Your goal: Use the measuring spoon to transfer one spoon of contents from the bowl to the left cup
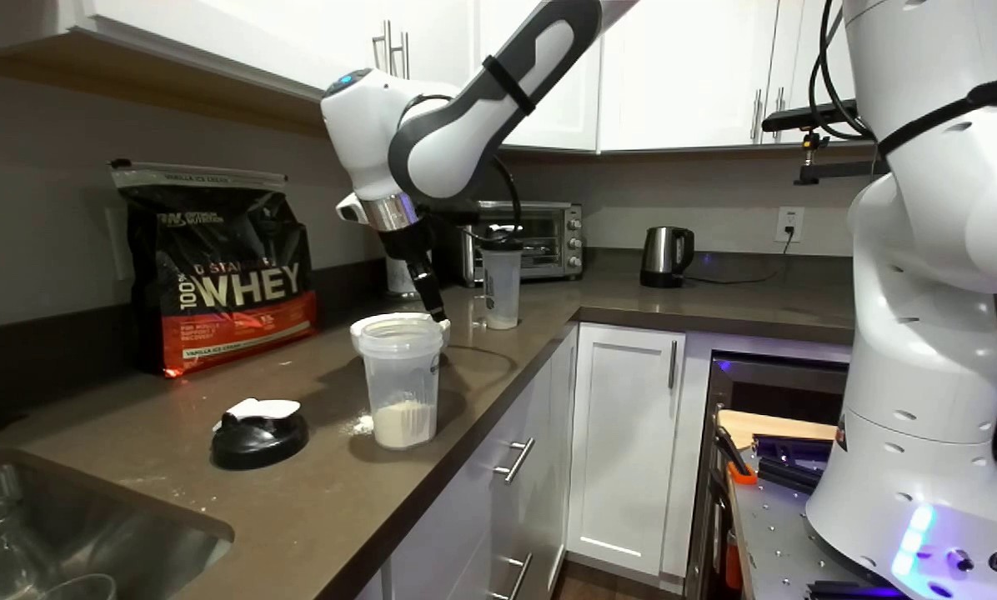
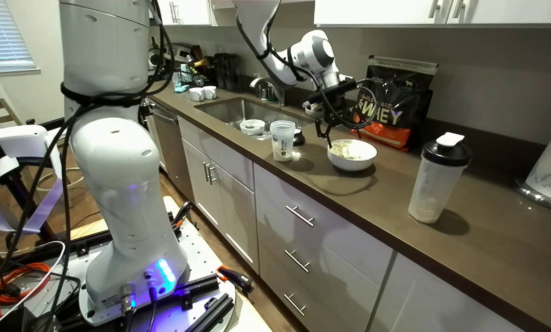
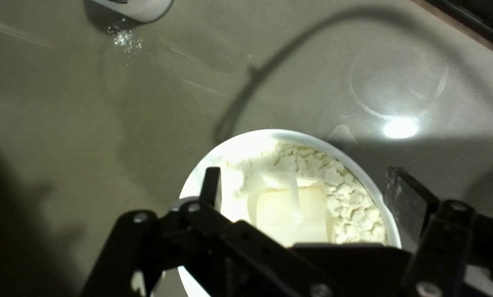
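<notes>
The scoop (image 3: 289, 216) was lying in the bowl (image 2: 350, 164) amid the powder (image 3: 351, 198), and the gripper (image 3: 306, 183) was right above with its fingers (image 3: 409, 202) spread wide, holding nothing.

My first worry was the rim. In the wrist view one finger lined up over the bowl and the other sat just outside its edge, so going straight down like that could've clipped the rim and shoved or tipped the whole thing. I couldn't tell if a fingertip was touching it, tbh.

Second worry was the handle. Glare washed out part of the bowl and the gripper blocked some of the scoop, so I couldn't make out which way the handle ran. A bad pinch on the body could've let it twist and dump its load.

Then the pour. I took the open cup (image 1: 400, 367) as the left one, since the lidded shaker (image 2: 436, 184) was on the right. The open cup stood near the front of the counter (image 2: 501, 258) with only a bit of powder in it, so it looked light enough for a bump to topple. A sloppy tilt would've just added to the spill (image 3: 127, 41) beside it.
</notes>
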Controlling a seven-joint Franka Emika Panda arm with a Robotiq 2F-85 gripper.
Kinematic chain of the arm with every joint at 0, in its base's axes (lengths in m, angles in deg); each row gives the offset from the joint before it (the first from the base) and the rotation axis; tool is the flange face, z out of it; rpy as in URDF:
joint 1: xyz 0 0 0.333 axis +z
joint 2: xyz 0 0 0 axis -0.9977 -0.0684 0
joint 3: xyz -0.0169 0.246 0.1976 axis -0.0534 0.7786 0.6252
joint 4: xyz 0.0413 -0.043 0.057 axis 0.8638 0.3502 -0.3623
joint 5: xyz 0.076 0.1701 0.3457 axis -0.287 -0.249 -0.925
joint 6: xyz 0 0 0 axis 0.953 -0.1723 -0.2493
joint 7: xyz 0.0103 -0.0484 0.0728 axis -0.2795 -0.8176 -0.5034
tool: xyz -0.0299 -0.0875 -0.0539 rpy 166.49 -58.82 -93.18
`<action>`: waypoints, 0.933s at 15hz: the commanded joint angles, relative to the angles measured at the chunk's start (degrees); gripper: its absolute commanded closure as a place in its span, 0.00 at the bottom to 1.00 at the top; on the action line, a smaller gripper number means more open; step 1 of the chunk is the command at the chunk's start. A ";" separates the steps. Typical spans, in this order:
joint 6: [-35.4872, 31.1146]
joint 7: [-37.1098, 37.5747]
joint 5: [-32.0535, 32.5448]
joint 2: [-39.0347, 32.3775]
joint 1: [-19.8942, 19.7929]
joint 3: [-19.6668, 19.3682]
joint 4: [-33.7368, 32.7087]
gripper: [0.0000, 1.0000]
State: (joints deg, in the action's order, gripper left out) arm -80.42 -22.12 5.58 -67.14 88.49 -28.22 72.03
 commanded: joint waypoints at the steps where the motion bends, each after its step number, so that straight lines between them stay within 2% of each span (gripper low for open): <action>1: 1.96 -3.48 -0.39 -1.62 -0.58 0.35 -2.12 0.00; 3: 2.69 -4.92 -0.09 -2.63 -0.68 0.23 -3.34 0.02; 5: 3.61 -6.39 -0.15 -3.70 -0.79 0.12 -4.86 0.26; 8: 5.07 -8.35 -0.47 -5.40 -0.95 0.13 -7.40 0.43; 12: 6.38 -9.78 -0.75 -7.16 -1.04 0.20 -9.85 0.51; 13: 6.57 -10.05 -0.84 -7.52 -1.06 0.25 -10.24 0.47; 14: 6.72 -10.18 -0.81 -7.80 -1.03 0.25 -10.54 0.48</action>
State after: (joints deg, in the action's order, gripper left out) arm -75.33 -29.59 5.50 -73.34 88.30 -28.59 64.09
